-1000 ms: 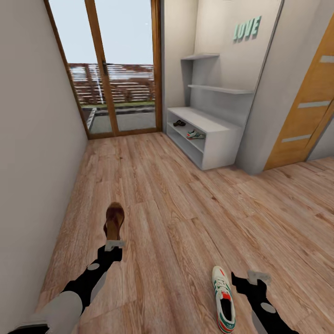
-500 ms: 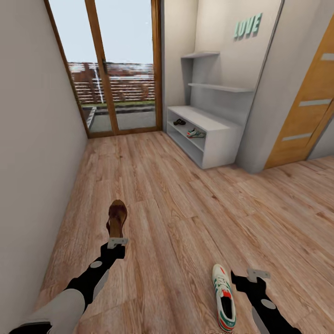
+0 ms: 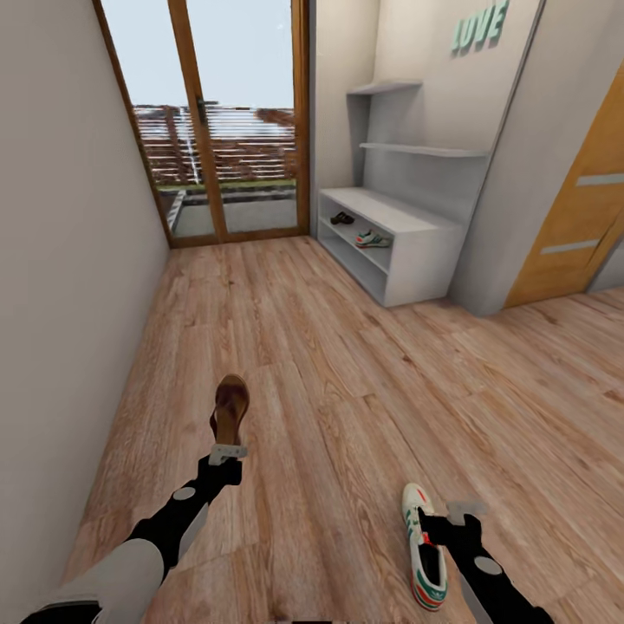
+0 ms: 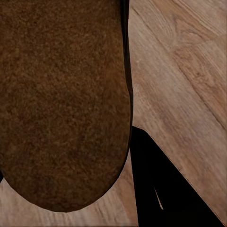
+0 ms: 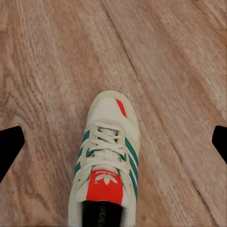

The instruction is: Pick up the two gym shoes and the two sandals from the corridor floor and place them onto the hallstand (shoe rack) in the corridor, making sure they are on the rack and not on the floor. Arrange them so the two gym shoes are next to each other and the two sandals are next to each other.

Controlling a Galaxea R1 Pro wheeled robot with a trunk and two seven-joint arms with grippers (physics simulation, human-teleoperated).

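Left tool (image 3: 227,453), lower left of the head frame, clamped on the heel of a sandal (image 3: 230,408), carried above the floor (image 3: 347,381); footbed close up at the wrist (image 4: 61,104). Right tool (image 3: 440,523), lower right, at the collar of a gym shoe (image 3: 424,549); in the wrist frame fingertips (image 5: 9,144) stand wide at either edge, shoe (image 5: 106,161) between them, so grip: cannot tell. Rack (image 3: 433,251) at upper right, already holding one sandal (image 3: 342,218) and one sneaker (image 3: 373,239) on its shelf. Likely light, both. Sandal flat and fairly stiff, best pinched at the heel edge. Sneaker soft-walled, liable to squash and tip; better held across the firm heel collar.
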